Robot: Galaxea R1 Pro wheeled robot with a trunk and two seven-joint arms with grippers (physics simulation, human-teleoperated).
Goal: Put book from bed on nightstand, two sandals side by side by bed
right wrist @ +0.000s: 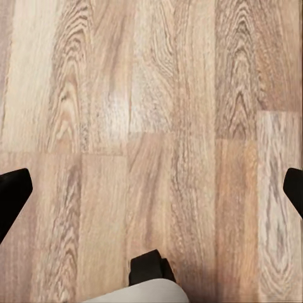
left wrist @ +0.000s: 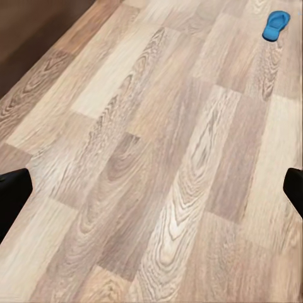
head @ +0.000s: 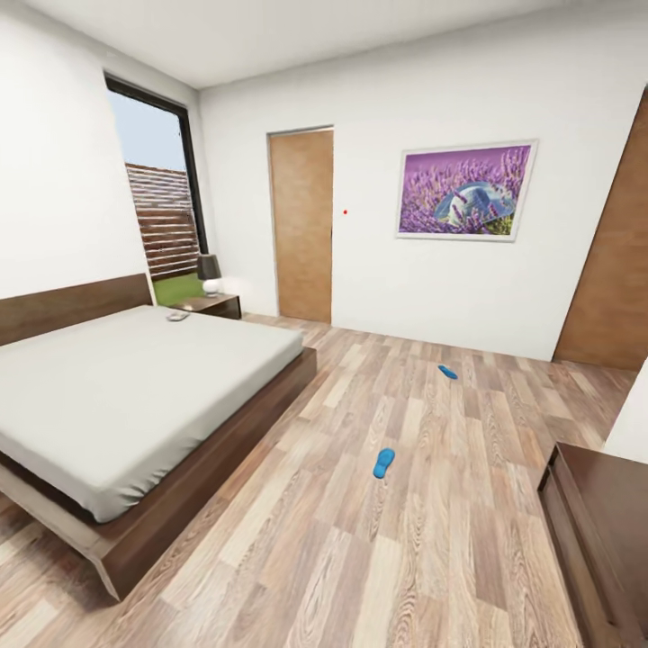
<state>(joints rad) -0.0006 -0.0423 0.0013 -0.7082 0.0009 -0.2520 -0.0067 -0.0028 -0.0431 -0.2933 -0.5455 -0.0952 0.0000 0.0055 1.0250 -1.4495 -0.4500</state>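
Two blue sandals are seen on the plank floor (head: 378,549) of the bedroom, well apart: the nearer sandal (head: 384,463) lies beyond the foot of the bed (head: 135,396), the farther sandal (head: 447,372) nearer the back wall. The book (head: 177,316) is laid at the mattress's far corner, just beside the nightstand (head: 214,303). The left gripper (left wrist: 151,192) and right gripper (right wrist: 151,189) are spread wide over bare planks, nothing held.

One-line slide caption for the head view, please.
Bedroom, facing the doorway side: bed at left, book near its headboard, two sandals lying apart on the floor.
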